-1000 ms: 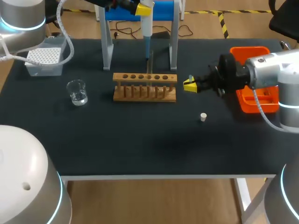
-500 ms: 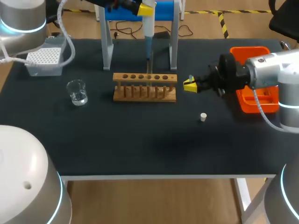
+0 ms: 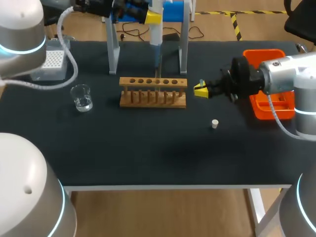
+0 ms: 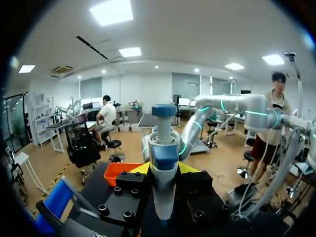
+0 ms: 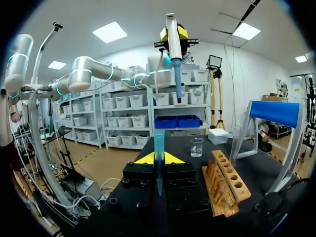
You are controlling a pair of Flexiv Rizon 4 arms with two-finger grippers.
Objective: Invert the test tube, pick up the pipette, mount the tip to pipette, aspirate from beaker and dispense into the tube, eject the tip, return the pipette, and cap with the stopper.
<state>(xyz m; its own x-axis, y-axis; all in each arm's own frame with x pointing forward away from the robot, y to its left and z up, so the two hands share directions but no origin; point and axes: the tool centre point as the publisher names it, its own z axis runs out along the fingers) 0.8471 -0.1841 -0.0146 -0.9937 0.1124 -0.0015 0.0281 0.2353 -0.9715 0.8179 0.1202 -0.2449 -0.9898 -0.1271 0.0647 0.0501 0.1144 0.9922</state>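
Observation:
My left gripper (image 3: pixel 149 16) is shut on the white and blue pipette (image 3: pixel 155 33), held upright above the wooden tube rack (image 3: pixel 153 92). In the left wrist view the pipette (image 4: pixel 164 163) stands between the yellow tips of that gripper (image 4: pixel 164 169). A clear tube (image 3: pixel 158 70) stands in the rack. To the right of the rack, my right gripper (image 3: pixel 200 90) is shut on a blue pipette tip (image 5: pixel 159 153). The right wrist view has the pipette (image 5: pixel 175 54) high ahead of this tip. The beaker (image 3: pixel 81 97) sits left of the rack, and the white stopper (image 3: pixel 215 123) lies at the front right.
A grey stand with a blue top (image 3: pixel 114 47) rises behind the rack. The tip box (image 3: pixel 49 61) is at the back left. Under my right arm, at the right edge, sits an orange tray (image 3: pixel 269 106).
My left arm has swung further in over the back left of the table, shifting the pipette slightly. The right arm and its tip have not moved.

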